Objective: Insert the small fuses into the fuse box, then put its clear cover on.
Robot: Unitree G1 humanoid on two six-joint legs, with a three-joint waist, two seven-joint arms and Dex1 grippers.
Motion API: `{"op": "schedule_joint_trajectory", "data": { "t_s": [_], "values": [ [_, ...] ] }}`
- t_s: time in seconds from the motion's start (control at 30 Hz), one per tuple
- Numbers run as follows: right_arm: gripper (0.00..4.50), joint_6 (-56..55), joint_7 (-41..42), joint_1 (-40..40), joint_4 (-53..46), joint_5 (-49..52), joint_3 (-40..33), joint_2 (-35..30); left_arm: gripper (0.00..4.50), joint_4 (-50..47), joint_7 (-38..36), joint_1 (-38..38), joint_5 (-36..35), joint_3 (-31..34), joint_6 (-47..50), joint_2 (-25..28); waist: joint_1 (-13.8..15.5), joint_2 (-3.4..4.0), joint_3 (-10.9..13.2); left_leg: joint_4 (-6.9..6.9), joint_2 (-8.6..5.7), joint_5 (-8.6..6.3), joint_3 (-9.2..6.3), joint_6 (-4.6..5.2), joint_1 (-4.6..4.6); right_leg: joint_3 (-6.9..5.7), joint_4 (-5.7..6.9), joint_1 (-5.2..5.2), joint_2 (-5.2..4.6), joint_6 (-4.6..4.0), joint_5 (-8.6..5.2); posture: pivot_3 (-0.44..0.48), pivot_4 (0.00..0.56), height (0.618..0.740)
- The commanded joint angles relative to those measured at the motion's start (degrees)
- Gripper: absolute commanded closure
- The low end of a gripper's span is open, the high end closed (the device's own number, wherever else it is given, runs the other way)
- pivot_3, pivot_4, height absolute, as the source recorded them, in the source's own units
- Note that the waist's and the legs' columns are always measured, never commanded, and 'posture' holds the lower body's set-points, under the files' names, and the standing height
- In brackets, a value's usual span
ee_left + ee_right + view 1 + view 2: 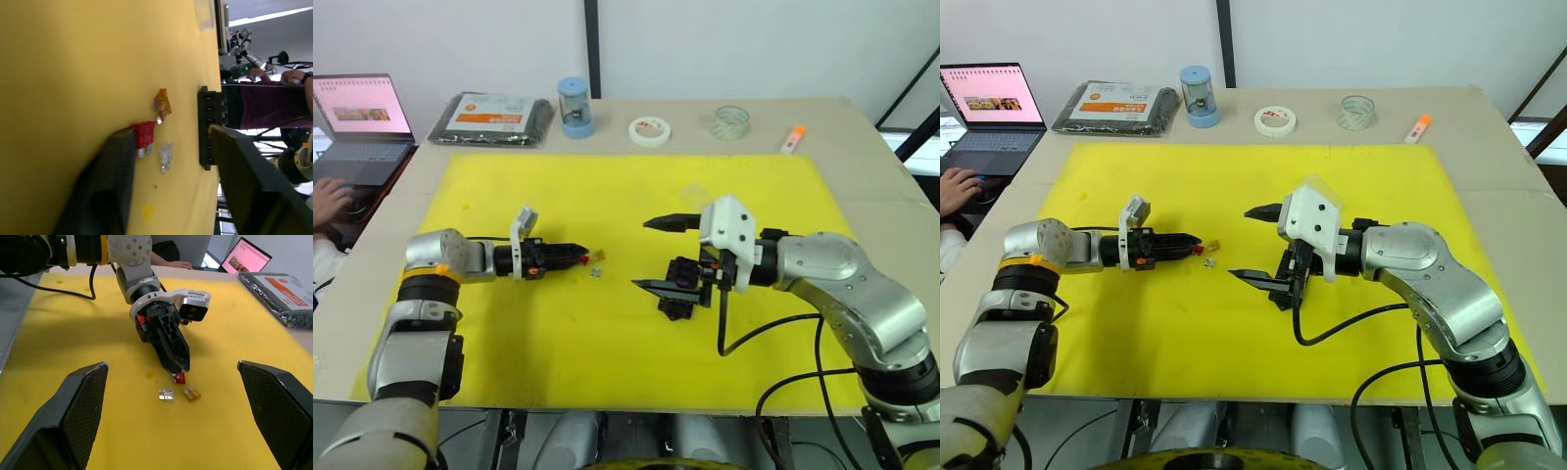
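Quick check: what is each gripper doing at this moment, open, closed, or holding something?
Left gripper: open, one finger touching the red fuse.
Right gripper: open wide, holding nothing.

Fuse box (683,284) partly hidden behind right tool (654,254) and its wrist. Fuse box slots look empty. Red fuse (144,137) half covered by left tool (171,166) finger. Person's hand (330,199) cut off at edge.
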Motion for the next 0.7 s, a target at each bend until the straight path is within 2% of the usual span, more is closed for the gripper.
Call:
{"op": "schedule_joint_trajectory", "data": {
  "t_s": [0.03,0.1,0.13,0.47,0.7],
  "values": [
    [0.00,-0.6,-0.1,-0.8,-1.4,0.1,-0.7,-0.1,3.53,-0.7,0.7,1.7,1.1,-0.6,-0.1,0.0,-0.1,0.00,0.0,0.00,0.00,0.00,0.00,0.00,0.00,0.00,0.00,0.00,0.00,0.00,0.00,0.000,0.150,0.740],
    [0.00,-1.0,0.2,-0.5,-1.1,-0.2,-0.6,-0.1,4.29,-1.1,0.8,2.2,1.0,-0.3,0.0,0.1,-0.2,0.02,0.0,-0.01,0.03,0.00,0.01,0.00,0.02,0.00,0.01,0.00,0.01,0.00,0.00,0.000,0.150,0.740],
    [0.00,-1.3,0.3,-0.3,-0.9,-0.3,-0.5,-0.1,4.46,-1.2,0.8,2.5,1.0,-0.1,0.1,0.1,-0.2,0.04,0.0,-0.01,0.04,0.00,0.01,0.00,0.04,0.01,0.02,0.01,0.01,0.00,0.00,0.000,0.150,0.740],
    [0.00,-2.2,1.0,0.0,0.7,-1.0,-0.4,0.1,4.46,-5.3,0.9,3.1,-0.7,2.0,1.8,1.6,-0.5,0.04,0.0,0.00,0.05,0.00,0.01,-0.01,0.04,0.01,0.03,0.00,0.02,0.00,0.00,0.000,0.150,0.740],
    [0.00,8.0,-1.2,-1.5,0.0,3.2,-1.7,-1.0,4.46,-30.9,-4.9,6.9,-7.3,2.4,-2.3,6.6,-1.2,0.00,0.0,-0.02,0.08,0.00,0.00,-0.01,-0.10,0.11,0.01,-0.11,-0.09,-0.02,0.01,0.000,0.150,0.740]
  ]
}}
